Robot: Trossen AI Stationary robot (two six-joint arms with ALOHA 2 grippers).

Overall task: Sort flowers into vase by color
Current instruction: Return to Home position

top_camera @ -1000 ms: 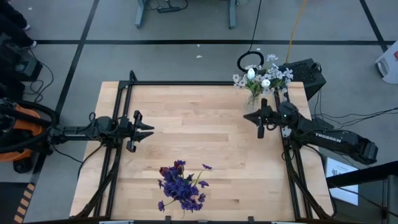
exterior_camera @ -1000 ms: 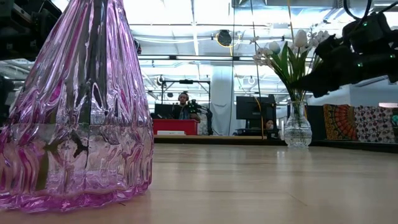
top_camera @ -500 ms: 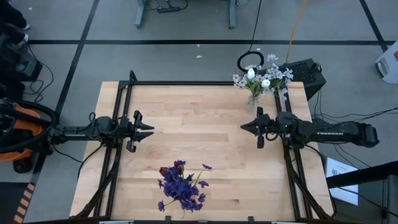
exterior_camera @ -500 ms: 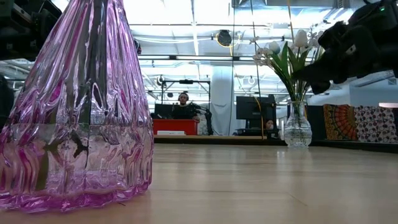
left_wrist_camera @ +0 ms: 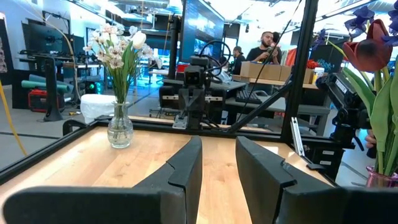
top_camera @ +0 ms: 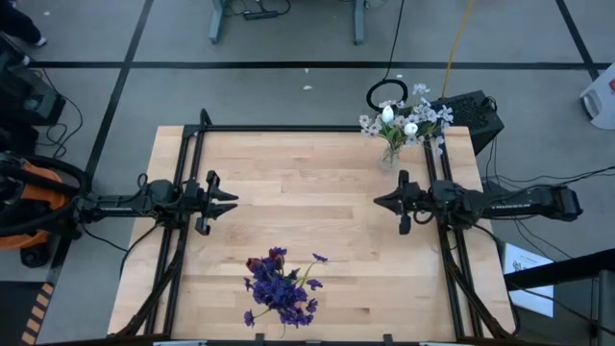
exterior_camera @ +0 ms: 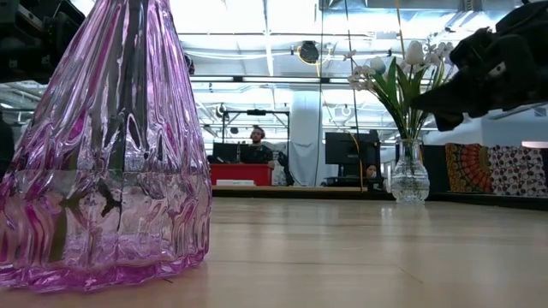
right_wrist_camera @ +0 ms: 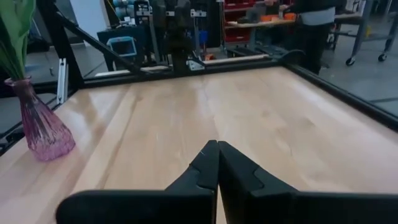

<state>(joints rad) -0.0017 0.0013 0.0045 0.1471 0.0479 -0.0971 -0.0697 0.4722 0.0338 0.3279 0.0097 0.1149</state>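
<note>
In the high view, the white flowers [top_camera: 405,119] are seen at the upper right. They are stood in the clear vase [top_camera: 389,154] on the upper right corner of the table [top_camera: 317,178]. The purple and dark red flowers [top_camera: 281,286] are bunched at the bottom middle. They are stood in the pink vase [exterior_camera: 111,171], by which the left of the low view is filled.

The left gripper [top_camera: 233,202] is seen at the left middle of the high view. Its fingers [left_wrist_camera: 186,168] are parted by a small gap, and nothing is held.

The right gripper [top_camera: 377,202] is seen at the right middle, below the clear vase and apart from it. Its fingers [right_wrist_camera: 205,165] are pressed tight together, with nothing between them.
</note>
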